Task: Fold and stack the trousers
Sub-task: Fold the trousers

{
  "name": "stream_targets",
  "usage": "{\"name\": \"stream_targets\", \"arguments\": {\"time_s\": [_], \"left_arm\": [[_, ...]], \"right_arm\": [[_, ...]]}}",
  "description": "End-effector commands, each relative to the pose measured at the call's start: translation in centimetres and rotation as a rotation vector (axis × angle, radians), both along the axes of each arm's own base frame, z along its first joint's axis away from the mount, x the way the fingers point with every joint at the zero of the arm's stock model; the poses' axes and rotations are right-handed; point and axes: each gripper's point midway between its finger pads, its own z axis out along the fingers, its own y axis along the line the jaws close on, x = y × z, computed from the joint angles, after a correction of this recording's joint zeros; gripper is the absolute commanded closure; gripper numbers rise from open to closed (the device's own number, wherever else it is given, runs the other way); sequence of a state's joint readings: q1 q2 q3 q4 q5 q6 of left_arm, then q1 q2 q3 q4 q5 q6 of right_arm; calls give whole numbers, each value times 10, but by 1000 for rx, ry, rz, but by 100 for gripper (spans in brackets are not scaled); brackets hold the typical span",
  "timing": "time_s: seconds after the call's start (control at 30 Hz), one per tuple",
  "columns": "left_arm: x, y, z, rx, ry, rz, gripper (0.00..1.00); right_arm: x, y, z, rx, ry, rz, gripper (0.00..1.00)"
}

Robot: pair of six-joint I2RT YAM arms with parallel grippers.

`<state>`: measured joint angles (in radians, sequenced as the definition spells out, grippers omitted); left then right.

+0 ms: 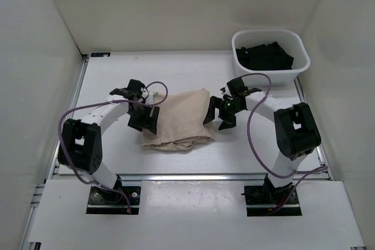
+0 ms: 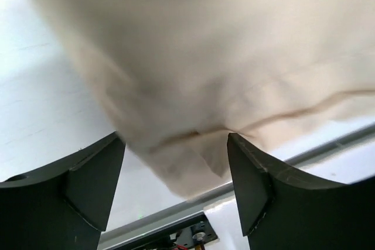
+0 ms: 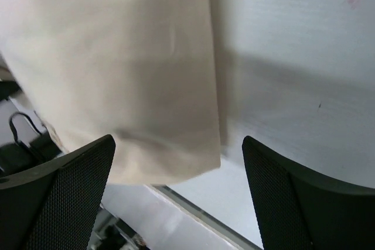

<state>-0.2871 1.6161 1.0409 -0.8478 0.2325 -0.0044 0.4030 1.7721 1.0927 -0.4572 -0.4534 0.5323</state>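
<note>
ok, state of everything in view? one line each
light beige cloth trousers: folded into a rumpled bundle, lying on the white table
left tool: open, at the bundle's left edge
right tool: open, at the bundle's right edge
white plastic basket: upright, far right corner
dark clothes: piled in the basket

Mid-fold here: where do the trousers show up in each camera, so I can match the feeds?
Top external: trousers lie bunched in the middle of the white table.
Left wrist: they fill the upper frame, with a fold hanging to lower centre.
Right wrist: upper left, with their edge running down mid-frame.
Shared landmark: the bare white table beside the cloth.
</note>
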Motion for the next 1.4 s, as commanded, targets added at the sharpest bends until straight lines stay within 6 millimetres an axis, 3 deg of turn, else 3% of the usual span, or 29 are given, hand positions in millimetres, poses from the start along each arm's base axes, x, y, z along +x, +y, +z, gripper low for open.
{"name": "stream_targets", "arguments": {"time_s": [0.0, 0.03, 0.13, 0.17, 0.2, 0.23, 0.3, 0.33, 0.37, 0.47, 0.63, 0.7, 0.73, 0.8, 0.83, 0.87, 0.93, 1.13, 1.2, 1.23, 1.27, 1.37], "left_arm": [[35, -5, 74, -122, -226, 25, 18], [48, -5, 96, -147, -291, 34, 18], [76, -3, 132, -207, -394, 58, 11], [85, -5, 135, -210, -411, 57, 11], [96, -3, 121, -200, -370, 68, 11], [114, -1, 127, -203, -396, 79, 11], [138, 3, 117, -186, -387, 100, 11], [150, 3, 94, -189, -328, 106, 13], [166, 3, 100, -202, -349, 110, 13], [175, -10, 74, -242, -275, 88, 14], [179, -14, 42, -249, -196, 89, 30], [184, -12, 40, -259, -191, 96, 44], [184, -14, 41, -272, -189, 92, 47], [185, -12, 44, -281, -188, 98, 66], [185, -12, 44, -281, -188, 98, 75], [189, -8, 48, -282, -201, 105, 85], [197, -2, 54, -268, -230, 117, 85], [214, 27, 56, -228, -265, 178, 85], [212, 21, 58, -265, -258, 165, 85], [209, 20, 60, -273, -255, 162, 85], [209, 20, 60, -273, -255, 162, 85], [201, 14, 57, -283, -237, 151, 85]], "right_arm": [[-14, -4, 29, 41, -58, 117, 7], [-23, -8, 23, 34, -36, 117, 6], [-31, -9, 17, 60, -8, 119, 6], [-32, -10, 9, 52, 17, 118, 6], [-34, -9, 7, 57, 30, 121, 6], [-35, -8, 5, 62, 42, 123, 6], [-33, -5, 1, 79, 41, 136, 8], [-34, -3, 0, 90, 54, 140, 10], [-36, -2, -3, 98, 71, 143, 12], [-35, -1, -3, 108, 70, 154, 15], [-36, 0, -4, 113, 81, 156, 26], [-34, 1, -4, 117, 70, 157, 35], [-34, 1, -4, 117, 75, 150, 47], [-33, 2, -10, 114, 85, 149, 64], [-34, 1, -13, 111, 94, 148, 81], [-34, 1, -13, 111, 94, 148, 89], [-38, 0, -16, 107, 107, 147, 100], [-54, -5, -19, 112, 130, 149, 100], [-55, -4, -17, 147, 136, 148, 99], [-53, -1, -12, 170, 118, 155, 85], [-52, 0, -10, 184, 113, 159, 46], [-44, 2, 1, 197, 34, 171, 19]]}}
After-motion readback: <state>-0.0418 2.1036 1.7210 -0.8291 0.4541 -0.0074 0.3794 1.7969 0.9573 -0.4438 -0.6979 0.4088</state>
